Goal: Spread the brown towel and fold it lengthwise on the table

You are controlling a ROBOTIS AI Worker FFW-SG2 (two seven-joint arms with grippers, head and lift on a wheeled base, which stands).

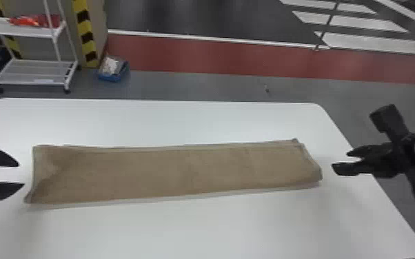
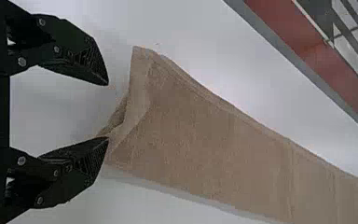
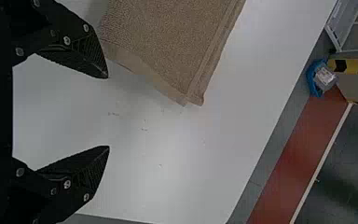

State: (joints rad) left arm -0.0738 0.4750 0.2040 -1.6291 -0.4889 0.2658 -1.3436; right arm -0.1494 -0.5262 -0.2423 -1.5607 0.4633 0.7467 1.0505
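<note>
Looks to be late in the lengthwise fold, judging by the brown towel (image 1: 179,172) laid in a long, narrow strip across the tabletop (image 1: 182,230). Just beyond its left end, see the left gripper (image 2: 107,111), fingers (image 2: 81,56) well parted and empty; near the right end, the right gripper (image 3: 108,112), likewise wide and holding nothing. Next, probably calls for squaring the slanted ends, or simply for backing off without dragging the cloth.

The head view's left edge cuts off the left pincer (image 1: 21,175).
</note>
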